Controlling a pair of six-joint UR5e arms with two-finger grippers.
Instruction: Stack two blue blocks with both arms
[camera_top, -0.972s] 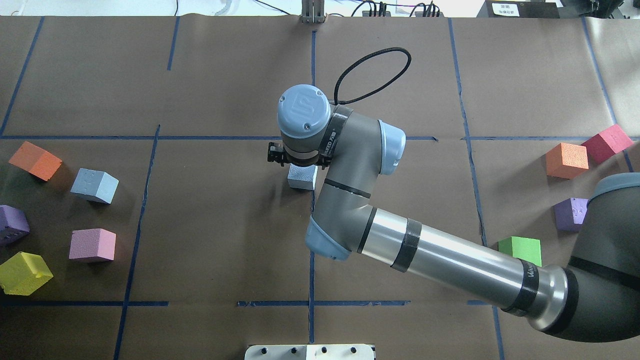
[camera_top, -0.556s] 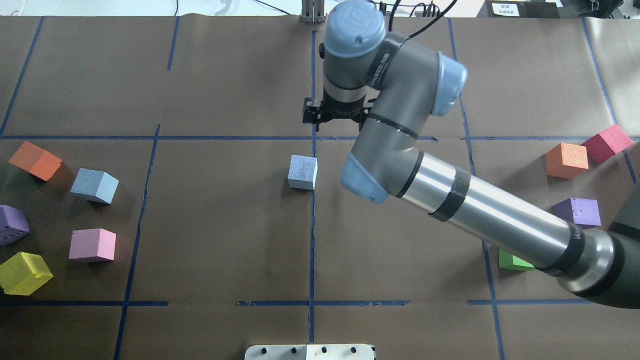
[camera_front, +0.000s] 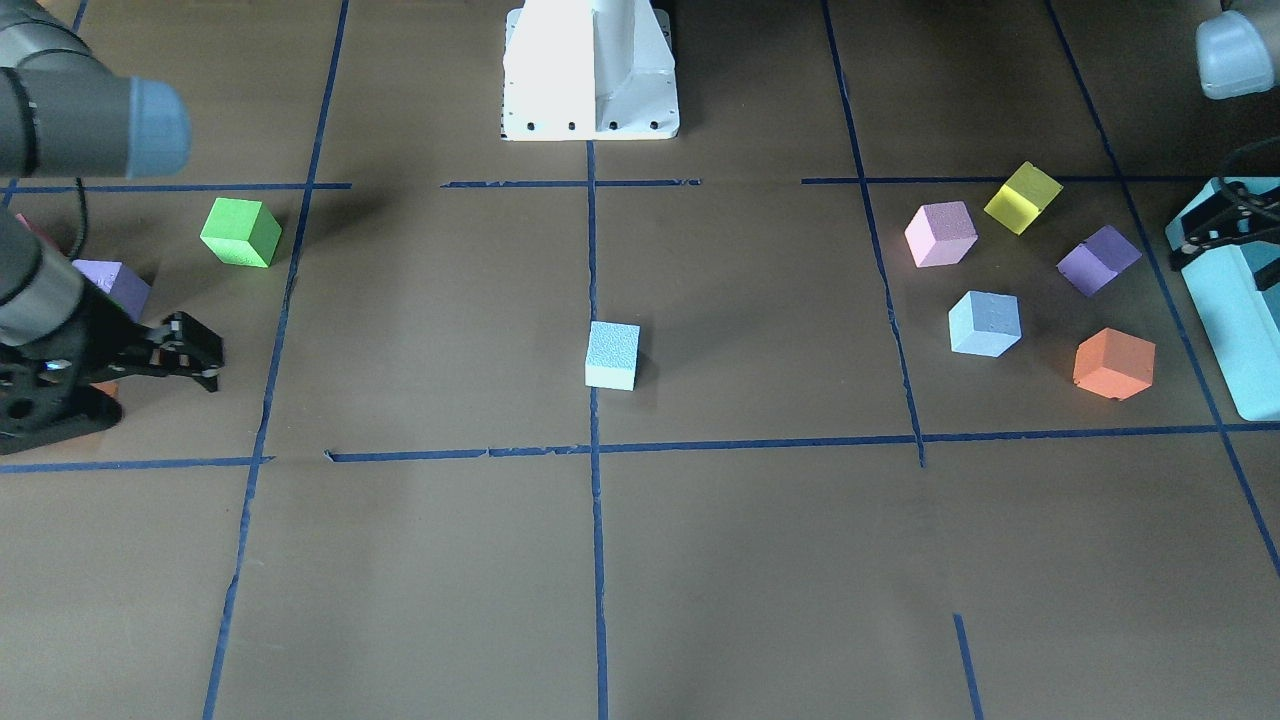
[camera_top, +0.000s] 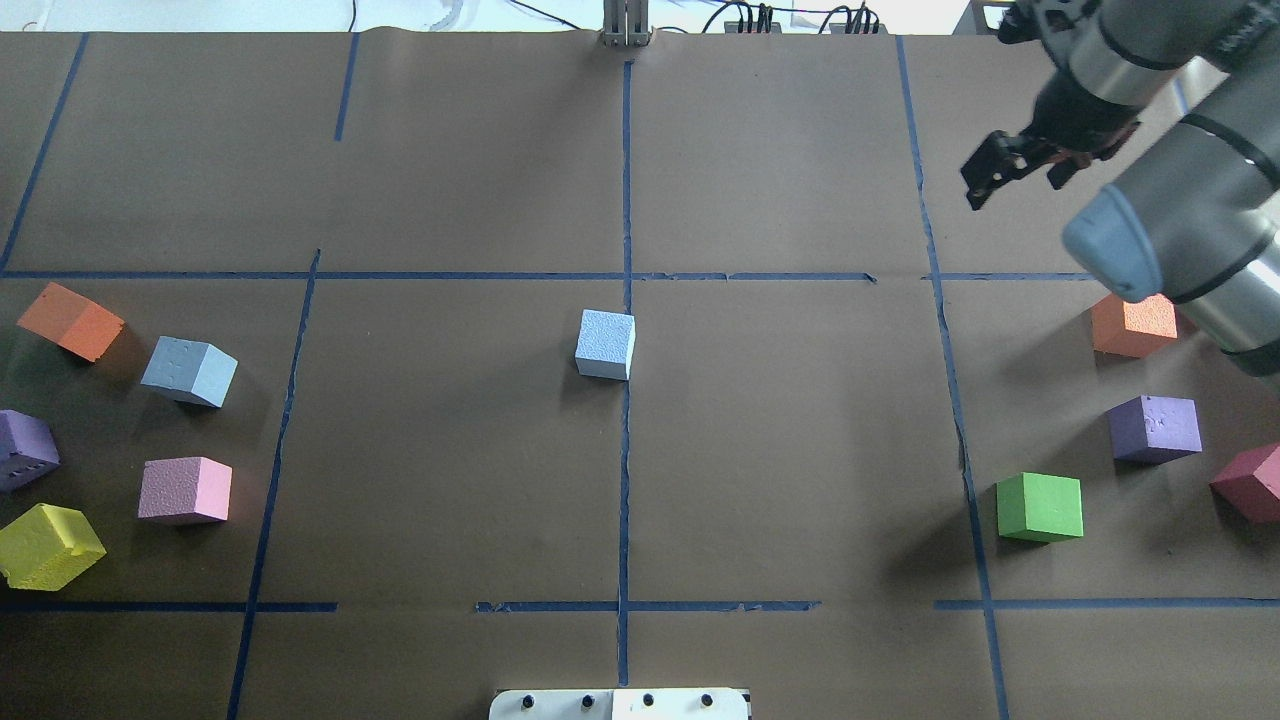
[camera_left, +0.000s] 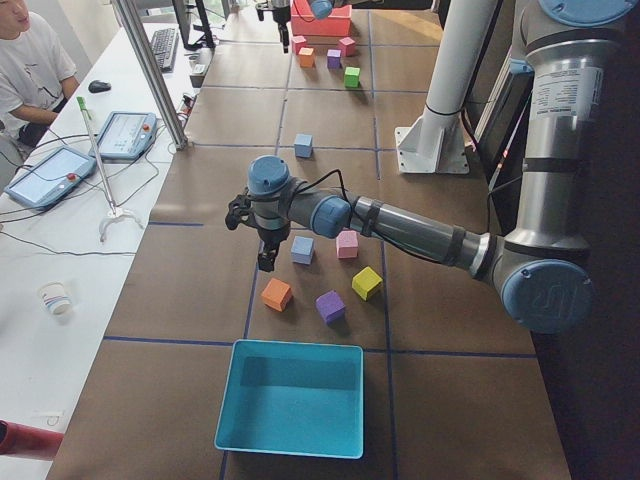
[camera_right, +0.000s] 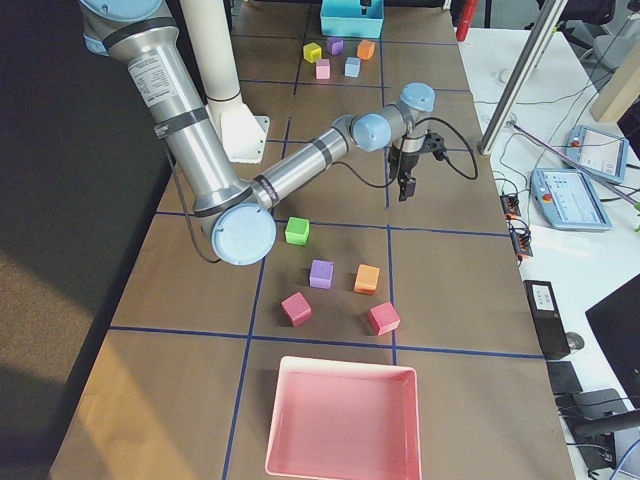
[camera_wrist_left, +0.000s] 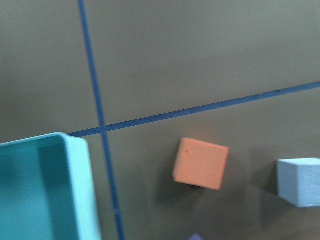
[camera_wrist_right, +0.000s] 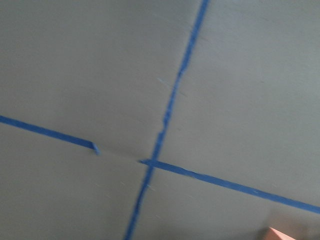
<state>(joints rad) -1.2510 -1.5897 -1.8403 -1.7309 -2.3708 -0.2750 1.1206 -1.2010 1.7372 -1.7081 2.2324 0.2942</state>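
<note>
Over the far right of the tabletop (camera_top: 780, 150), the right hand (camera_top: 1018, 172): fingers spread, nothing between them, held above bare brown paper, well apart from both blocks. On the opposite side, the left hand (camera_left: 266, 258): pointing down above the tabletop, near the teal box (camera_front: 1240, 330); its fingers are spread. At the centre, the first blue block (camera_top: 605, 344): flat on the tabletop, just beside the middle tape line, alone. On the robot's left, the second blue block (camera_top: 189, 371): flat on the tabletop near the left hand, grouped with an orange cube (camera_top: 70, 320), pink cube (camera_top: 185, 490), purple cube (camera_top: 25, 450) and yellow cube (camera_top: 48, 545).
</note>
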